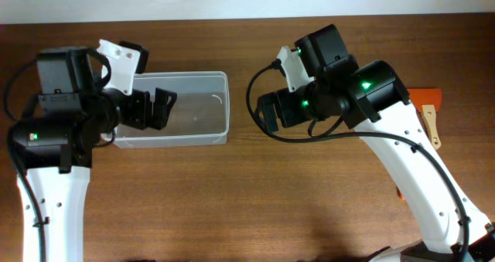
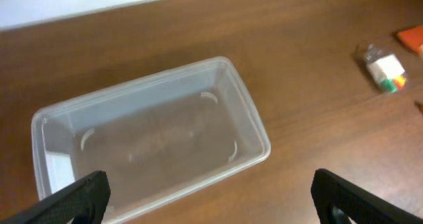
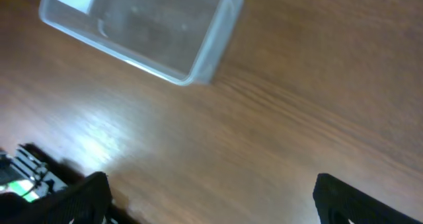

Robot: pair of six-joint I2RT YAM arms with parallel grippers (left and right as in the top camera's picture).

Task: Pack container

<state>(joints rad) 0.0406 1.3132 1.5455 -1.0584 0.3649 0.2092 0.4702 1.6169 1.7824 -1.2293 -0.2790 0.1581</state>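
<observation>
The container [image 1: 224, 107] is a clear plastic bin lying on the brown table left of centre, and it looks empty. My left gripper [image 1: 164, 110] hovers over its left half, open and holding nothing. In the left wrist view the container [image 2: 254, 118] lies ahead of the spread fingers [image 2: 211, 201]. My right gripper [image 1: 261, 112] is just right of the container, above bare table. In the right wrist view its fingers [image 3: 211, 197] are wide apart and empty, and the container [image 3: 215, 45] is at the upper left.
A small clear case of coloured bits [image 2: 385, 69] and an orange item [image 2: 411, 37] lie far right in the left wrist view. An orange object [image 1: 425, 100] and a tan handle [image 1: 431, 127] show partly behind the right arm. The right wrist view is blurred.
</observation>
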